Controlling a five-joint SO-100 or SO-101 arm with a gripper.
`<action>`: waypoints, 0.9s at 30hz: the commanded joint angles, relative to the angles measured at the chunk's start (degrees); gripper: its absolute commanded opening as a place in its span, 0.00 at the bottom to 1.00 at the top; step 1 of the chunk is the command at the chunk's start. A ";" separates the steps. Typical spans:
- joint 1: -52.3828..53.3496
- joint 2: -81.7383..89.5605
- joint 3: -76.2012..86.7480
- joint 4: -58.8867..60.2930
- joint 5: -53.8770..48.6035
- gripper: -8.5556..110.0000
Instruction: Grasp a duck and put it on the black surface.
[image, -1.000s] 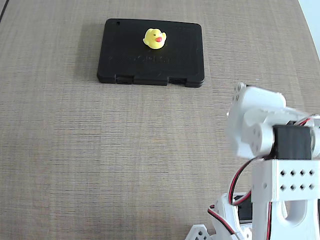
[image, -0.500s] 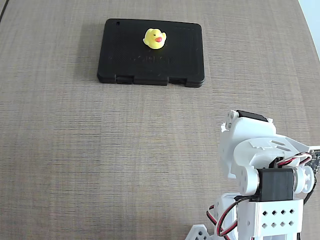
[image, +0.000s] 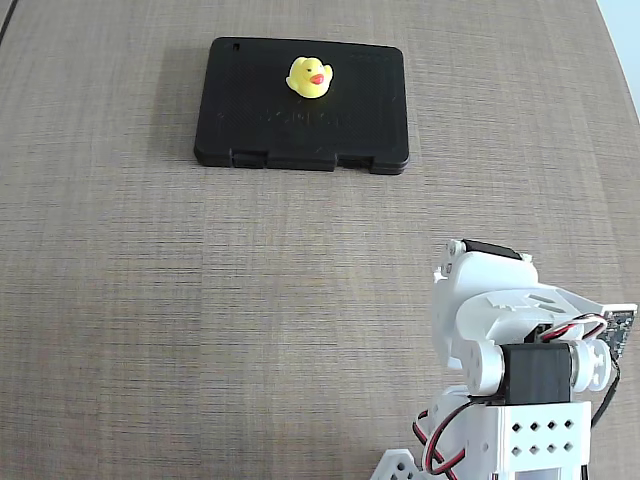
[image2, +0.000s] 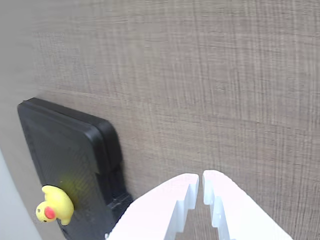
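Observation:
The tiny yellow duck (image: 310, 78) with a red-orange beak stands upright on the black slab (image: 250, 120), near the slab's far edge, at the top of the fixed view. In the wrist view the duck (image2: 55, 205) sits on the slab (image2: 60, 155) at the lower left. My gripper (image2: 201, 185) enters the wrist view from the bottom. Its white fingers (image2: 175, 200) stand almost together with only a thin slit between them and hold nothing. It is well apart from the slab and the duck. In the fixed view only the folded white arm (image: 510, 330) shows at the lower right; the fingertips are hidden.
The slab lies on a grey-brown wood-grain table (image: 200, 300). The arm's base with red and black wires (image: 440, 450) is at the bottom right of the fixed view. A pale strip shows at the table's right edge (image: 625, 40).

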 joint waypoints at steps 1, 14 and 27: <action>-0.09 3.52 0.18 -0.79 -0.18 0.07; -0.09 3.60 0.26 -1.32 0.26 0.07; -0.09 3.69 0.26 -1.41 0.35 0.07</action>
